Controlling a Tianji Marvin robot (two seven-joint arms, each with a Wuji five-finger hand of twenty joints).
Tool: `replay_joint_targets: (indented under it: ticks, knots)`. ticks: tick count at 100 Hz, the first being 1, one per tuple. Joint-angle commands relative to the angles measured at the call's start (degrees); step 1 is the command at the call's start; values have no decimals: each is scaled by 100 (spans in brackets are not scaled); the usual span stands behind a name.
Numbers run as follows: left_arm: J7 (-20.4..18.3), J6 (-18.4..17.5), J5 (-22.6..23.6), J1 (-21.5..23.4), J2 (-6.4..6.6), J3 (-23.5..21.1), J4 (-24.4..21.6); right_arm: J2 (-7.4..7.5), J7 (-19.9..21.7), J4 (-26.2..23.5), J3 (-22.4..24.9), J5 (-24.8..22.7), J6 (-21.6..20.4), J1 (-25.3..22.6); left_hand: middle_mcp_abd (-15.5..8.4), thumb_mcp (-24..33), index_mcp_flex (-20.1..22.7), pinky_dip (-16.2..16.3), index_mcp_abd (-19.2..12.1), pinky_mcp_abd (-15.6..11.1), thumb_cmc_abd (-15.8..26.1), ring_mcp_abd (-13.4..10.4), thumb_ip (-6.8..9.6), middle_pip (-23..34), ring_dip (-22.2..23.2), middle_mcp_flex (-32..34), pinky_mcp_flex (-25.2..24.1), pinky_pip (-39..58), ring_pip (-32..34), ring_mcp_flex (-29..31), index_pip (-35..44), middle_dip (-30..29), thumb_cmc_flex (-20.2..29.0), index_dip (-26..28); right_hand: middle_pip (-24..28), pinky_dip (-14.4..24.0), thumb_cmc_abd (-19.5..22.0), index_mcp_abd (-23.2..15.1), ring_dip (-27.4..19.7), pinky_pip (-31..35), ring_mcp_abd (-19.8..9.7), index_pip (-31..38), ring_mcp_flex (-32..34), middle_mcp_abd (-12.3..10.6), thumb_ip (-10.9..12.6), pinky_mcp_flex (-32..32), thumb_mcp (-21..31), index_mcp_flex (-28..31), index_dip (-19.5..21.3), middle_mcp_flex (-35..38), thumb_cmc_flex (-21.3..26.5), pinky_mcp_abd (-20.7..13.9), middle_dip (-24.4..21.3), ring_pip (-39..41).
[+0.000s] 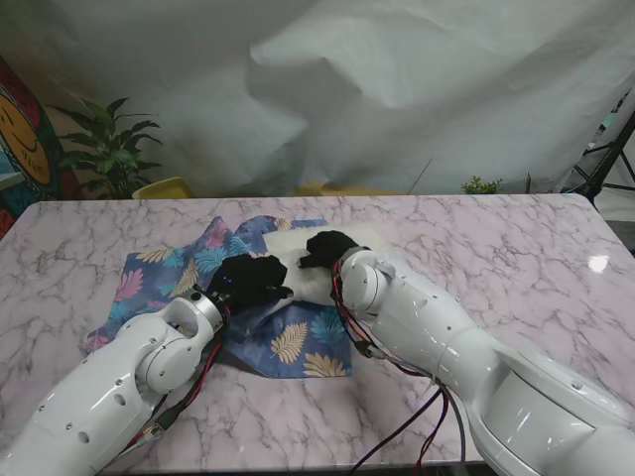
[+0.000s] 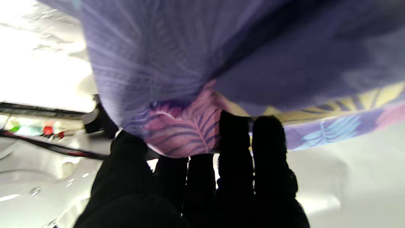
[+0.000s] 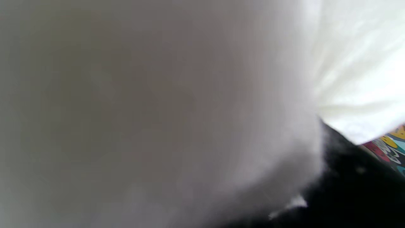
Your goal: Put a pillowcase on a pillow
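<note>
The pillow (image 1: 303, 260) lies near the middle of the marble table (image 1: 516, 268), a white mass partly lodged in the floral pillowcase (image 1: 283, 342), which is spread under and around it and trails away from the pillow toward the robot's left. The step in hand is judged to be the insertion: the case mouth is being held open while the pillow is pressed in, with much of the pillow not yet covered.

The left hand (image 1: 248, 281), just beside the pillow on its left, is part open at an edge of the pillowcase. The right hand (image 1: 327, 248) rests on the pillow's top with fingers curled; whether it pinches the pillow or only presses it cannot be told.

The next move is judged to call for the case edge to be drawn farther over the pillow while the pillow is held or pushed against that pull, without the fabric slipping from the fingers (image 2: 235, 139).

The left wrist view shows what the stand's view hides: a fold of the cloth lying against the part-open thumb and fingers and lifted off the table. The right wrist view is filled with blurred white pillow, so the grasp is not settled there. Only the stand's view shows the overall layout.
</note>
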Motion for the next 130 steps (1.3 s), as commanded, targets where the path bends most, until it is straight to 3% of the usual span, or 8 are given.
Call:
replay_joint_targets:
  ticks: [1,21,45,67,94,104,111,130]
  knots:
    - [-106,101,84,-35,-38,29,-83,67,24,-146,9,-23,14,-160,49,177,187,68,224,-95,-38,-84,184,57,-213,-273,-82,-89,-434,-274,69,-32,218,-56,782,120,472,511,67,1475,-86,224,13,-109,359,417,398,563,152,627,316,-2279,18,546]
    - [-202,678,519,-245,-22,153,-109,421,-161,-929,104,-362,-38,-519,38,224,427,53,210,-162,-142,-138,208,19,-247,-224,-225,-198,-494,-327,-79,-57,239,-191,789,124,429,412,57,1475,-50,166,13,-130,360,416,353,584,140,623,274,-2255,3,546]
    - [-348,900,353,-409,-39,314,56,704,-447,-1855,337,-708,50,-1012,36,311,565,83,361,-143,-207,-131,224,35,-234,-165,-230,-194,-471,-286,-153,-45,272,-218,716,97,260,361,-30,1475,81,-2,10,-102,385,408,334,717,-58,630,193,-2218,-68,447]
    - [-292,912,79,-341,-71,383,106,702,-472,-2106,468,-527,243,-1175,33,373,628,96,435,-145,-237,-131,232,51,-230,-111,-167,-168,-439,-215,-161,-30,263,-197,893,171,98,551,-33,1475,142,-54,6,-73,427,414,420,947,-145,632,229,-2104,-54,556]
    - [-131,856,-504,27,-161,325,-215,490,-420,-1768,408,-173,482,-987,71,464,705,114,545,-132,-204,-90,237,68,-225,-47,-143,-129,-403,-180,-167,-17,240,-181,965,268,91,636,-17,1475,154,-81,3,-66,438,423,435,1006,-89,628,267,-2093,-51,608]
    - [-167,914,-521,99,-159,296,-308,487,-425,-1738,434,-133,444,-992,147,324,421,101,123,-65,-36,12,220,-51,-280,46,-131,-149,-477,-160,-209,-91,7,-109,969,278,94,633,-18,1475,161,-89,3,-68,439,423,423,1006,-78,627,271,-2088,-54,609]
    - [-635,910,-281,125,-73,169,-488,513,-424,-1742,463,-138,397,-1023,241,179,-45,44,-188,-58,-74,40,191,-365,-346,-146,-304,-334,-672,-374,-575,-269,-160,-360,971,284,96,607,-18,1475,163,-94,2,-70,437,423,411,998,-66,626,261,-2082,-56,610]
    - [-1313,592,-48,232,34,-521,-806,650,-354,-1818,537,-265,273,-1112,630,47,-1543,63,-135,40,74,252,133,-1337,-643,-1495,-1455,-1748,-1635,-1761,-3660,-809,-1147,-1961,982,286,109,526,-21,1475,176,-106,3,-97,436,424,398,988,-26,625,230,-2066,-57,615]
